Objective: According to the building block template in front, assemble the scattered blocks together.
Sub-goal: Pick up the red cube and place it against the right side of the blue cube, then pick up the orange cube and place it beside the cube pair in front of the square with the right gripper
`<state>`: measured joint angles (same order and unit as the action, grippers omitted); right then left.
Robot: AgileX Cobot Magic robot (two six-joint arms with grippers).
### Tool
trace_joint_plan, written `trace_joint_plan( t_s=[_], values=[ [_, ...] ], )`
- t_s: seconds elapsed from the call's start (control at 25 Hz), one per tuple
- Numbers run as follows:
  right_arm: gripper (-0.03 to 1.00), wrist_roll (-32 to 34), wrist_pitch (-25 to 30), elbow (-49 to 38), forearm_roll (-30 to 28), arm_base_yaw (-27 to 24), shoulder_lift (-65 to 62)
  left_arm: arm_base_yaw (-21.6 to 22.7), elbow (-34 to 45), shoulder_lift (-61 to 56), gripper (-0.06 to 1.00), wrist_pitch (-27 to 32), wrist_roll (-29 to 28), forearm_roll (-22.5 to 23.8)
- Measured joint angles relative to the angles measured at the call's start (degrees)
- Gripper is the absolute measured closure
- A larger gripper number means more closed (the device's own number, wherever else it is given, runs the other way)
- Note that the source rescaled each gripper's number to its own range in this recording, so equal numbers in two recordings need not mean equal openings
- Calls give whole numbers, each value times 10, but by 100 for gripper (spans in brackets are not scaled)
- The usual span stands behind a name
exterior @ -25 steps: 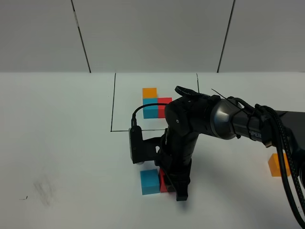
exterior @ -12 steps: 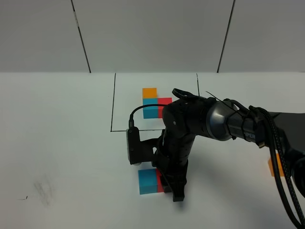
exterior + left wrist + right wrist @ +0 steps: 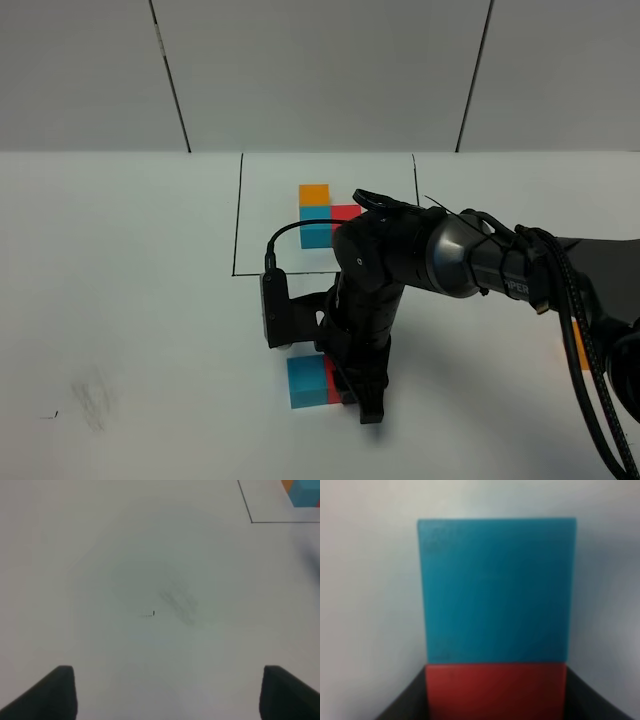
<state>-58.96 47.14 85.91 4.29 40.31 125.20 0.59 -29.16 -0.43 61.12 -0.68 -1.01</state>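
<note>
The template (image 3: 327,219) is a joined orange, cyan-blue and red trio inside a thin black outline at the back; its corner also shows in the left wrist view (image 3: 303,492). My right gripper (image 3: 357,398) reaches across the middle and is shut on the red cube (image 3: 495,690). That cube is pressed flush against the cyan-blue cube (image 3: 306,382), also seen up close in the right wrist view (image 3: 496,590). In the high view the arm hides most of the red cube (image 3: 333,387). The loose orange cube (image 3: 581,346) shows only as a sliver behind the arm's cables at the right. My left gripper (image 3: 169,695) is open and empty over bare table.
The white table (image 3: 120,300) has a faint grey smudge (image 3: 92,392) at the front left, also in the left wrist view (image 3: 180,602). The black outline (image 3: 238,215) marks the template area. The right arm's bulk spans from the right edge to the middle.
My right gripper has moved left with the red cube, and the cyan-blue cube has slid slightly left with it. The arm now covers more of the orange cube.
</note>
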Motion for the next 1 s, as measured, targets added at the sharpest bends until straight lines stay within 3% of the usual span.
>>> trace_joint_plan(
  t_s=[0.4,0.48,0.6,0.72,0.76,0.84,1.0],
  values=[
    [96,45,4,0,-3,1,0,0,0,0,15,0,0,0],
    [91,48,4,0,-3,1,0,0,0,0,15,0,0,0],
    [58,53,14,0,-6,1,7,0,0,0,15,0,0,0],
    [19,64,15,0,-9,1,6,0,0,0,15,0,0,0],
    [11,71,15,0,-12,1,5,0,0,0,15,0,0,0],
    [0,87,21,0,-25,1,-8,0,0,0,15,0,0,0],
    [-3,137,82,23,-61,1,-57,0,0,0,15,0,0,0]
  ],
)
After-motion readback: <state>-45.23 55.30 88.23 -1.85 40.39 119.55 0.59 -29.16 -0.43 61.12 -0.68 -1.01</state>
